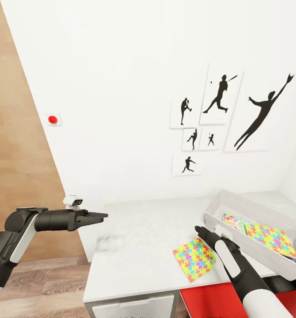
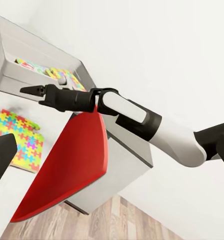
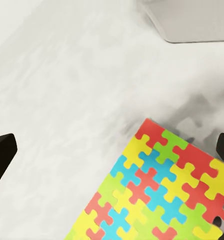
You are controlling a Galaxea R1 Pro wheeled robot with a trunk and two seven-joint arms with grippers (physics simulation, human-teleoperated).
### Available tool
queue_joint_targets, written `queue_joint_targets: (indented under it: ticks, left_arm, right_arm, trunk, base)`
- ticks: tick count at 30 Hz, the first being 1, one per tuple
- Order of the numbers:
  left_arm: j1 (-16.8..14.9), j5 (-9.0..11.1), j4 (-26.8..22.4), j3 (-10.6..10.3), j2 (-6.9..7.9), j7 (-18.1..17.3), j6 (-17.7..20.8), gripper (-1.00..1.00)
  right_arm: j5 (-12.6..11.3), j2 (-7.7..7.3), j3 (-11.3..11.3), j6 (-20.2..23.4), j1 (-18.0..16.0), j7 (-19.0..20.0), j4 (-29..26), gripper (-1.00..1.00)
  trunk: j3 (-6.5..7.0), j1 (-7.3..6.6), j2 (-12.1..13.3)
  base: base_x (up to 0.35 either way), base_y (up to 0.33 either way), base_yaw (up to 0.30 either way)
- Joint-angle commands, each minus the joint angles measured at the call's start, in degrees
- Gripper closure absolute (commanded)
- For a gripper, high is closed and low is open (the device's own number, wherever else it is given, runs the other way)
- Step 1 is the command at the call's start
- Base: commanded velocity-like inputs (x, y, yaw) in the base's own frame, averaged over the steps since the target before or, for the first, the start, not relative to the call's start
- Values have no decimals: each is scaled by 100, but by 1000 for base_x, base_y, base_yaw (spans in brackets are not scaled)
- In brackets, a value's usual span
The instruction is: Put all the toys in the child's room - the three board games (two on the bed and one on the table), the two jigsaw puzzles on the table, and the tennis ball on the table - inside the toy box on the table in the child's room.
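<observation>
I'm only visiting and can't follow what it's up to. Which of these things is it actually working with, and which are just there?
Part of the job:
- jigsaw puzzle on the desk
- second jigsaw puzzle, already in the box
- game box, also inside
- grey toy box
- desk
- right gripper, near the loose puzzle

Just there:
- sports pictures
- red wall button
- red panel by the desk

No text, label, brand or number can be read; the wall pictures (image 1: 218, 115) bear only black silhouettes.
</observation>
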Motion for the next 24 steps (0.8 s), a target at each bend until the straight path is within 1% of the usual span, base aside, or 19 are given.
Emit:
queue_joint_targets:
  ticks: [1,5,9,12,16,24]
  left_arm:
    - [-7,21,0,-9,5,-7,60,-100]
    - [-9,21,0,-8,4,-5,60,-100]
    - [-10,21,0,-2,5,-3,60,-100]
    - [-8,21,0,2,4,2,60,-100]
    - [-10,21,0,6,4,6,60,-100]
    - [-8,21,0,8,3,5,60,-100]
  right_arm:
    - [-42,-5,14,7,-5,-46,-11,-100]
    - [98,-2,8,-16,-11,-46,-11,-100]
    - [466,7,-21,-56,-26,-53,-11,-100]
    - [571,10,-30,-106,-30,-54,-11,-100]
    - [620,10,-36,-137,-31,-55,-11,-100]
    - [642,4,-39,-159,-32,-49,-11,-100]
  trunk:
    - [-23,4,-14]
    - [-60,4,-14]
    - [-97,4,-14]
    - [-124,4,-14]
    - [-161,4,-14]
    - [-234,4,-14]
  base:
    - [0,0,0]
    - [0,0,0]
    - [0,0,0]
    - [0,0,0]
    - [0,0,0]
    - [0,0,0]
